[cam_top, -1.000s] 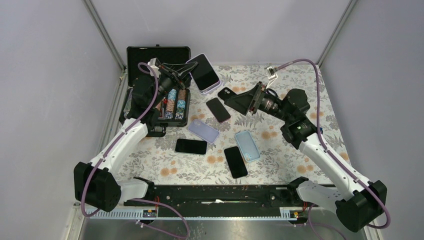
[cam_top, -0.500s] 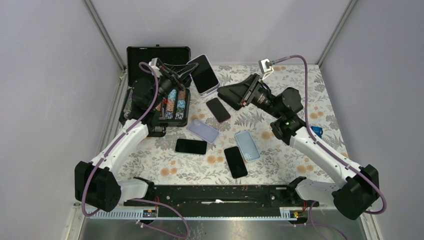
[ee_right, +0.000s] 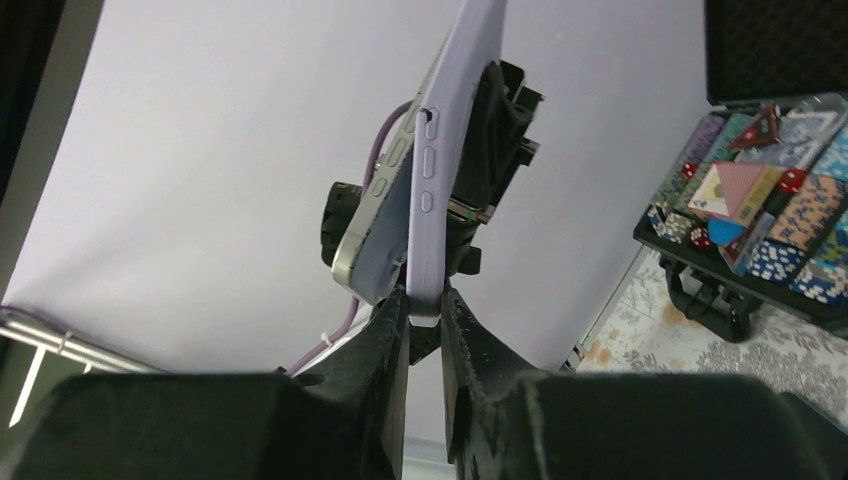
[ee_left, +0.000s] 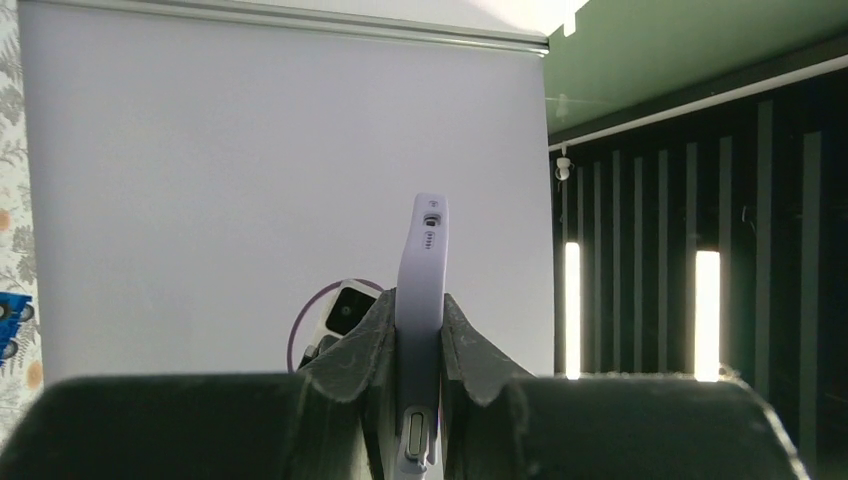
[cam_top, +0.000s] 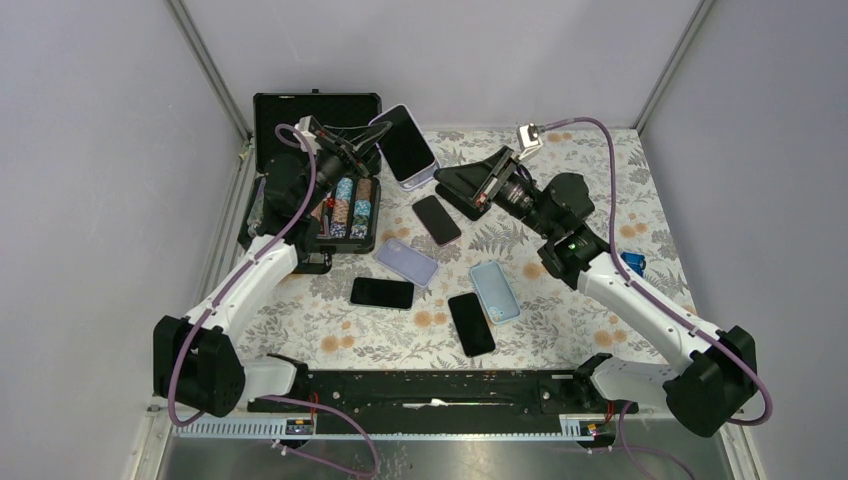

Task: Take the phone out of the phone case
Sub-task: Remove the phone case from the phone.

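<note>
1. Table (cam_top: 560,320): flat top under a matte cloth printed with grey leaves and orange flowers, closed in by pale walls.
2. Black carrying case (cam_top: 316,108): hard shell, rectangular, at the far-left corner. The lid stands open and is lined with dark foam. The tray holds rows of striped poker chips (cam_top: 352,205), and the right wrist view also shows playing cards (ee_right: 740,185) and red dice there.
3. Left gripper (cam_top: 375,135): black, blunt fingers. It is raised over the case's right edge and clamped on the lilac phone case (cam_top: 406,146), which it carries clear of the table. The left wrist view shows that case (ee_left: 422,260) edge-on between the pads, smooth and round-cornered, with a port slot at its lower end.
4. Right gripper (cam_top: 442,178): it reaches in from the right, and its fingers are still slightly open around the case's lower rim (ee_right: 425,300).
5. Phone (ee_right: 372,245): dark glass face and silvery metal frame. It sits in the held case, and in the right wrist view its frame stands off the lilac wall along one side.
6. Light blue case (cam_top: 495,291): glossy, lying flat near the table's middle.
7. Second lilac case (cam_top: 407,262): lying flat, just right of the carrying case.
8. Three black phones (cam_top: 437,219) (cam_top: 382,292) (cam_top: 471,324): flat glass slabs lying apart around the two loose cases.
</note>
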Controlling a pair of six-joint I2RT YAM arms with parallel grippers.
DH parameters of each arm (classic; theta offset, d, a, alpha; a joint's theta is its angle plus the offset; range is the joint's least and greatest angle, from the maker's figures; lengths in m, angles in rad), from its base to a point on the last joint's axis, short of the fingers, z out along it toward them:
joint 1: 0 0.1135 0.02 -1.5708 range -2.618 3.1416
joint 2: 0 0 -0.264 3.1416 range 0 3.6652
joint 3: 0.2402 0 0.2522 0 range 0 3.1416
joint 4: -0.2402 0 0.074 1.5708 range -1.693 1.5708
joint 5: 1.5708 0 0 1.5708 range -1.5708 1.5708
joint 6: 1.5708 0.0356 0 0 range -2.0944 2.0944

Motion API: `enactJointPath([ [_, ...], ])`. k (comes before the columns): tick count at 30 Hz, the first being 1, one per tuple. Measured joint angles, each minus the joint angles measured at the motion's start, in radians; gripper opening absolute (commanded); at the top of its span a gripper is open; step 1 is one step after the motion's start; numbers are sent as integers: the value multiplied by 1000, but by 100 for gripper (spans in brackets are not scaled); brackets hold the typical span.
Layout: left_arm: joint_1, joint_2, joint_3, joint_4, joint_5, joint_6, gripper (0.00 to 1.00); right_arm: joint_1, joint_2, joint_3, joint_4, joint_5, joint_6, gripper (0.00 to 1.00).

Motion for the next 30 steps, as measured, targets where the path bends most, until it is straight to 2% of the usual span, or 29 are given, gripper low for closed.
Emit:
enactJointPath([
  [7,5,3,0,-10,-10,31,0,0,29,48,-117,18,23,33],
  [13,0,3,0,-11,-10,67,0,6,71,49,-97,10,48,44],
  [17,-9,-3,-12,-24,-15,87,0,19,109,55,-54,0,84,44],
  [22,-18,-32,-33,-84,-33,121,0,44,176,67,16,0,147,32],
  [23,-18,-34,-33,-89,-36,129,0,47,187,67,35,1,161,27],
  [24,-18,-35,-33,-92,-38,133,1,48,193,67,50,2,169,17],
  [25,-18,-35,-33,-98,-40,138,6,49,197,67,63,3,178,12],
  [26,-18,-37,-33,-105,-42,143,11,49,199,66,76,4,184,1],
  [28,-18,-48,-33,-125,-47,154,21,51,199,64,89,5,198,0],
  [29,-18,-57,-33,-137,-50,169,29,52,199,62,94,3,200,0],
  [30,-18,-68,-33,-148,-51,185,42,53,199,60,99,2,201,0],
])
